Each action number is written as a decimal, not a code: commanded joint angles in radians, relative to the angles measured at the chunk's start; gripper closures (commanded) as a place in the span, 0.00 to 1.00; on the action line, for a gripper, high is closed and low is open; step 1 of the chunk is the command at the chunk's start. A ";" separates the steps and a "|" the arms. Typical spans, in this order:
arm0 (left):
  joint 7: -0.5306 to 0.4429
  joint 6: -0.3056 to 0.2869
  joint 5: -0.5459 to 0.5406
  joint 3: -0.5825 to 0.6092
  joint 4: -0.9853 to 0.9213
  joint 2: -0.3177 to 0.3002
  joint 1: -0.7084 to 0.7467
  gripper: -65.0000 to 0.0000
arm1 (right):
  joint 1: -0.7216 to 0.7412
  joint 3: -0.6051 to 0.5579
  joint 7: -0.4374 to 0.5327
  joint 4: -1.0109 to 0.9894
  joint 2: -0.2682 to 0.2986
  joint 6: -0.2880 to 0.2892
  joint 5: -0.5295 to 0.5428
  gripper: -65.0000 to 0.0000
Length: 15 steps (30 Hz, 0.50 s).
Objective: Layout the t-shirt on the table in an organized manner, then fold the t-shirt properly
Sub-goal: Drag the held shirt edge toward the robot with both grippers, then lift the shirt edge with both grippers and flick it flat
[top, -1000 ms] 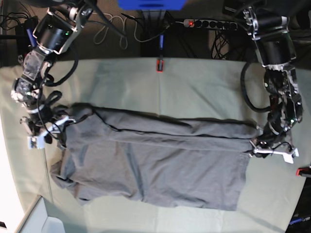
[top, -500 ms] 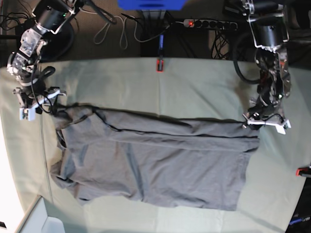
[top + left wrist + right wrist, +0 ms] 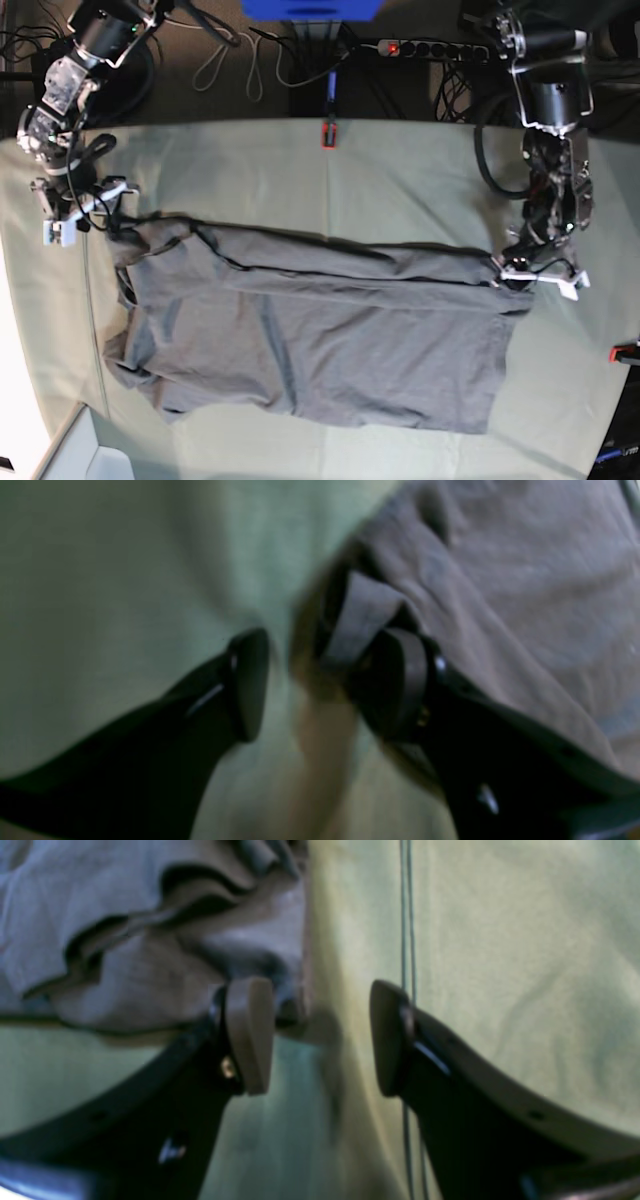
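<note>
Both pincers, left gripper (image 3: 537, 277) and right gripper (image 3: 80, 212), stood apart, about to grip the plain dark grey cotton t-shirt (image 3: 310, 335), which lay stretched across the pale green cloth-covered table (image 3: 400, 180) near its front edge; spreading looked finished, folding could begin.

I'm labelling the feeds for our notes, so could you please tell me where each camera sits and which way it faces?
Base: overhead, looking down on the table, the t-shirt and both arms.
Left wrist: on the left arm, looking past the open left claw at a shirt corner.
Right wrist: on the right arm, looking past the open right claw at rumpled shirt edge.
All three share shirt and table cloth.
</note>
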 commanded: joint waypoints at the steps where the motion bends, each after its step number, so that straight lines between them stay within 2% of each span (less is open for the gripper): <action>1: 0.004 -0.005 -0.007 0.004 0.005 -0.010 -0.015 0.49 | 0.020 -0.001 0.025 0.012 0.009 0.000 0.018 0.51; 4: 0.002 -0.006 -0.007 0.003 -0.012 -0.010 -0.020 0.63 | 0.032 -0.002 0.028 -0.035 0.011 0.000 0.018 0.51; 9: 0.002 -0.006 -0.012 -0.001 -0.016 -0.018 -0.024 0.99 | 0.067 -0.002 0.028 -0.109 0.023 0.000 0.014 0.52; 12: 0.005 -0.006 -0.012 -0.001 -0.012 -0.020 -0.024 0.98 | 0.067 -0.002 0.028 -0.110 0.023 0.000 0.014 0.53; 14: 0.010 -0.006 -0.012 -0.001 -0.006 -0.020 -0.021 1.00 | 0.078 -0.005 0.028 -0.110 0.023 0.000 0.016 0.63; 15: 0.011 -0.006 -0.013 -0.001 -0.004 -0.020 -0.021 1.00 | 0.084 -0.015 0.028 -0.110 0.026 0.000 0.016 0.72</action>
